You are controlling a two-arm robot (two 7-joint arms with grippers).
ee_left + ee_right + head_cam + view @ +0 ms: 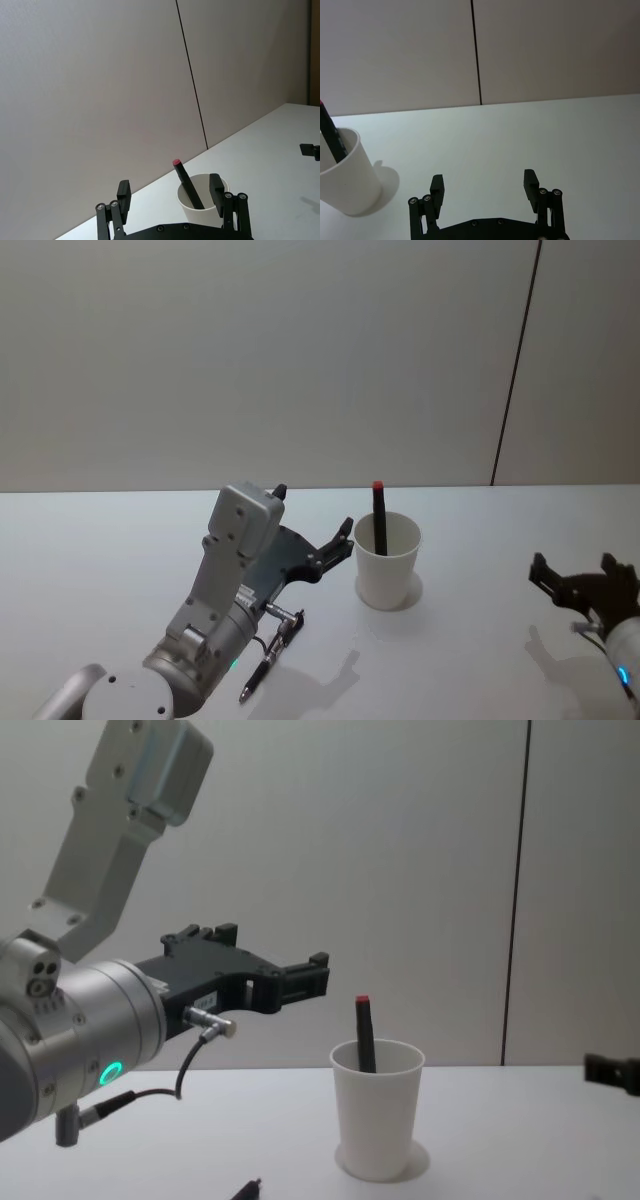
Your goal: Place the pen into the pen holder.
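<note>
Left to right: one loose pen (266, 662) lies on the table (480, 540) beneath the left arm; the left gripper (314, 510), jaws spread and empty, hangs just beside the single pen holder (388, 570), in which one red-capped pen (380, 512) stands tilted; the right gripper (575, 565), jaws likewise spread and empty, sits well apart.

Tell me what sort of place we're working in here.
Probably a bare test room or lab: a plain white table, a blank panelled wall with one dark seam, and a white paper cup holding a pen. The left gripper hangs open beside the cup; the right gripper waits open further right.
</note>
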